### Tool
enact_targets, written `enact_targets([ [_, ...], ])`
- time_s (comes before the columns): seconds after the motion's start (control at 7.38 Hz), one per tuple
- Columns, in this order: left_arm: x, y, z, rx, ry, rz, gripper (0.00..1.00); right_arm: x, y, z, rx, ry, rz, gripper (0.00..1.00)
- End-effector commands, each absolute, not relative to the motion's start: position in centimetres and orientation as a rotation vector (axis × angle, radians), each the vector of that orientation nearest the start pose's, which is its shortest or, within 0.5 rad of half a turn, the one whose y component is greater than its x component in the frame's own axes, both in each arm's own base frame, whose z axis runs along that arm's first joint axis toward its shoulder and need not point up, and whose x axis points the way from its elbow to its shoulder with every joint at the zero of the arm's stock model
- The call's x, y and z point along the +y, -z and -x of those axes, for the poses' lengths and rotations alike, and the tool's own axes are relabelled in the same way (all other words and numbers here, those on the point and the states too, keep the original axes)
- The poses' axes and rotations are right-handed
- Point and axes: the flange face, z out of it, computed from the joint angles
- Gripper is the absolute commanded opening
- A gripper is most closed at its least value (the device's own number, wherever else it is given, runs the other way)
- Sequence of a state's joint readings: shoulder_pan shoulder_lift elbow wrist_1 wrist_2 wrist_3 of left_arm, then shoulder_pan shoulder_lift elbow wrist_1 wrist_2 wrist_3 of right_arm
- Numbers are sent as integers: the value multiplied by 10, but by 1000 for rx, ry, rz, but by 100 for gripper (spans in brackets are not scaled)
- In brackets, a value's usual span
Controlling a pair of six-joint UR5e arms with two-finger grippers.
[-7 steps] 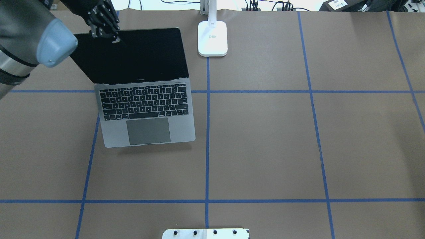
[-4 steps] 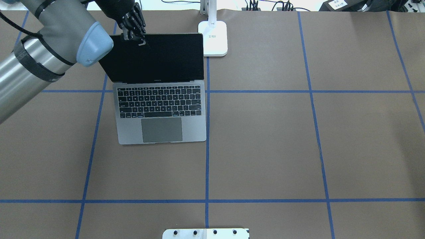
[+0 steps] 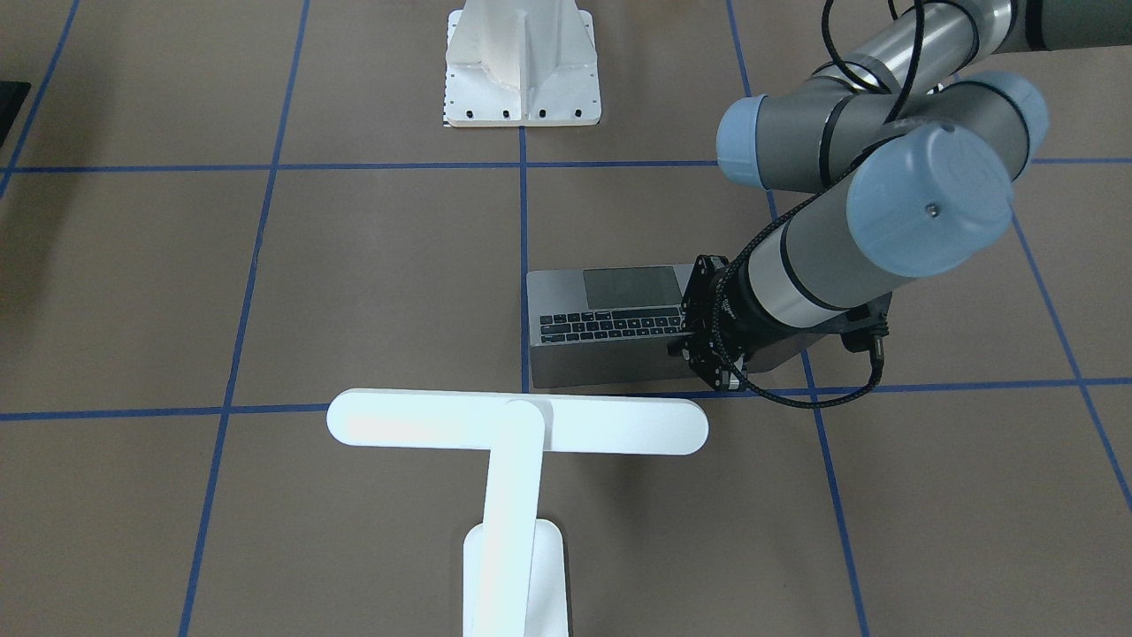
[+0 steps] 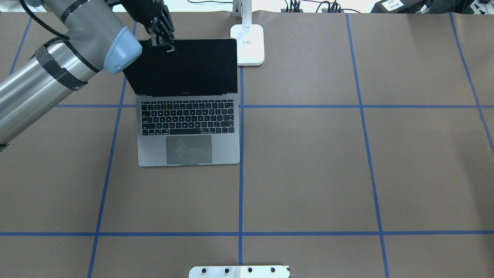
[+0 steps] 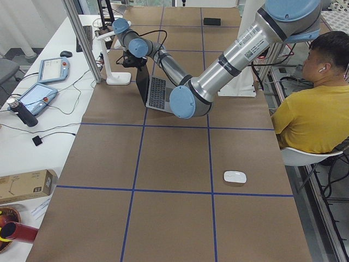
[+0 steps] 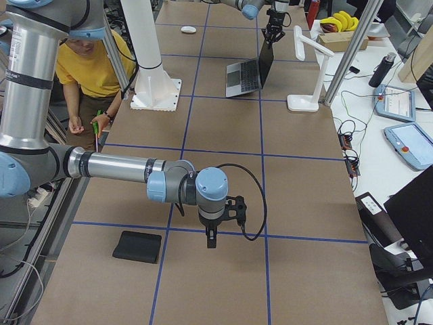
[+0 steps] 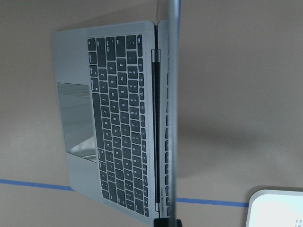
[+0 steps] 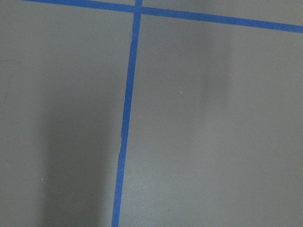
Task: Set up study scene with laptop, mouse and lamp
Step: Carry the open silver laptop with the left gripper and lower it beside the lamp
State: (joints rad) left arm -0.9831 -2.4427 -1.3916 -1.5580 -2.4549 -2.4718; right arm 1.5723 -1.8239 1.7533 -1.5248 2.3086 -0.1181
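Table (image 4: 308,173) first: wide brown paper with a blue tape grid. The laptop (image 4: 189,127) sits open on my left half. Its right edge runs along the centre tape line, the hinge lies left to right, and the keyboard faces me. The lamp (image 4: 247,42) stands just beside the lid's right corner; whether they touch, I cannot tell.

The mouse (image 5: 234,177) is the one to watch. It lies well apart from the laptop, out toward my left end of the table and nearer my own edge. Its long axis seems to run across the table, toward me and away. My left arm is plainly the nearer one; my right hangs over bare paper far off on the other side.

Now the left gripper (image 4: 164,42): it comes down on the lid (image 4: 185,67) at the top edge, left of middle. In the wrist view the lid runs edge-on down the centre, about upright, so I judge my fingers pinched narrow on it, one each side. The right gripper (image 6: 211,238) points down above the paper. It is open. Next, I reckon: let go of the lid, then swing left for the mouse.
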Motion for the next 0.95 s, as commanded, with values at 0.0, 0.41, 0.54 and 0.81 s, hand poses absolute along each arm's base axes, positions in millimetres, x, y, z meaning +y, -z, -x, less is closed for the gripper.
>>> enact_targets([
  [0.0, -642, -178, -388, 717, 1386, 871, 0, -383, -678, -67, -738, 102, -21, 100],
  [0.41, -643, -189, -399, 730, 1365, 867, 44, -382, -678, -67, -738, 102, -19, 100],
  [0.54, -643, -189, -398, 733, 1363, 865, 76, -382, -678, -67, -738, 102, -19, 100],
  [0.81, -641, -181, -395, 754, 1352, 850, 100, -383, -678, -67, -738, 102, -21, 100],
])
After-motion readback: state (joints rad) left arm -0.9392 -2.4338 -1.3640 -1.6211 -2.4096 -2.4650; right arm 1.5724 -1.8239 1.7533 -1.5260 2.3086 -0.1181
